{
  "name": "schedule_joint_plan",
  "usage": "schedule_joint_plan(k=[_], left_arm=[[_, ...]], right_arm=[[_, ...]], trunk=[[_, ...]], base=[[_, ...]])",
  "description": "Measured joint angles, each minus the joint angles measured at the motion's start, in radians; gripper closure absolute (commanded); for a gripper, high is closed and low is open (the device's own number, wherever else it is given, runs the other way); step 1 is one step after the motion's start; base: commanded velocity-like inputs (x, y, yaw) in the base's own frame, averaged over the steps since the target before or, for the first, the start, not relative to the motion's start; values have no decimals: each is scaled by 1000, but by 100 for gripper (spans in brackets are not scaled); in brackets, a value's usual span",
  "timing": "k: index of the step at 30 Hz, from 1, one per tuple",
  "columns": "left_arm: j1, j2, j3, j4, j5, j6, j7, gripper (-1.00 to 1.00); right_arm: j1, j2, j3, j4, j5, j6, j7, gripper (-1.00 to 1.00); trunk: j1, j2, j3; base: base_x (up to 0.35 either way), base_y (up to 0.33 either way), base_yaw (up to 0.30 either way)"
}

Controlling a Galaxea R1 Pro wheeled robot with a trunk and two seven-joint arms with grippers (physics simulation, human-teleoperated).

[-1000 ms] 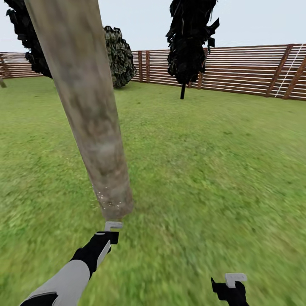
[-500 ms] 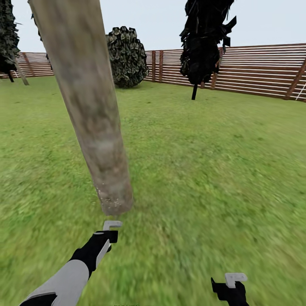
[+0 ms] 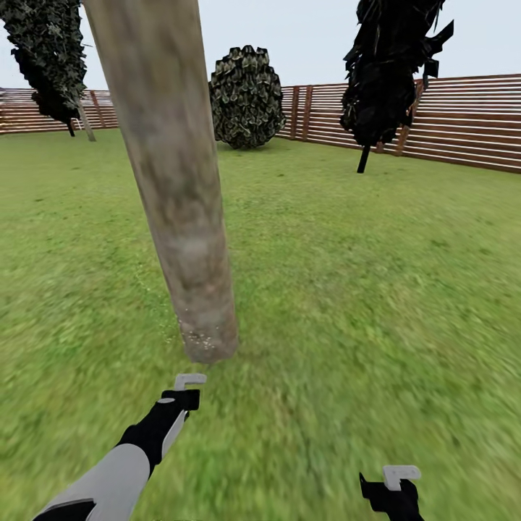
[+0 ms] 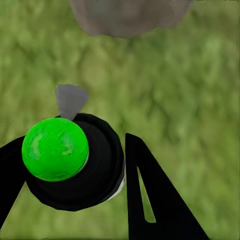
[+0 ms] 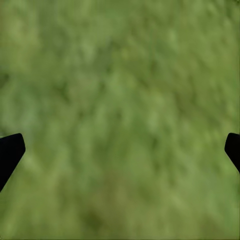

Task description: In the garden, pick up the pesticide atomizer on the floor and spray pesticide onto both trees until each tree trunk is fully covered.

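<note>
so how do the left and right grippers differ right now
The left gripper is shut on the pesticide atomizer, near the base of the tree trunk; the right gripper is open, fingers wide apart, holding nothing, over bare grass. Both have black fingers and point down at the lawn.
</note>
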Motion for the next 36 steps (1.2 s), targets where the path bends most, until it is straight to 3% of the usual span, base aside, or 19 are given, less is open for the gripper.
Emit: schedule_joint_plan(k=[4,8,11,16,19,22,24,25,28,33,36], left_arm=[[-1,-4,-11,-32,0,-21,-6,100],[-2,-6,-13,-122,0,-14,-15,100],[-2,32,-14,-155,-5,-9,-14,100],[-2,3,-38,-163,-1,-7,-15,100],[-3,3,-41,-213,-2,1,-15,100],[-3,13,-35,-271,3,52,-16,100],[-3,34,-31,-321,0,81,-16,100],[-3,52,-29,-334,1,87,-17,100],[-3,66,-32,-342,5,89,-35,100],[-3,53,-44,-344,3,96,-132,100],[-3,30,-89,-349,5,151,-166,100]], right_arm=[[0,0,0,0,1,0,0,-100],[0,0,0,0,2,0,0,-100],[0,0,0,0,2,0,0,-100],[0,0,0,0,2,0,0,-100],[0,0,0,0,2,0,0,-100],[0,0,0,0,2,0,0,-100],[0,0,0,1,3,0,0,-100],[0,0,0,1,3,0,0,-100],[1,0,0,1,3,0,0,-100],[0,0,1,1,3,0,0,-100],[0,0,0,1,4,0,1,-100]], trunk=[[0,0,0],[0,0,0],[0,0,0],[0,0,0],[0,0,0],[0,0,0],[0,0,0],[0,0,0],[0,0,0],[0,0,0],[0,0,0]], base=[[1,-1,14],[0,0,0],[-192,0,0],[-76,0,0],[-2,0,0],[0,0,0],[0,0,0],[0,0,0],[0,0,0],[0,0,0],[0,0,0]])
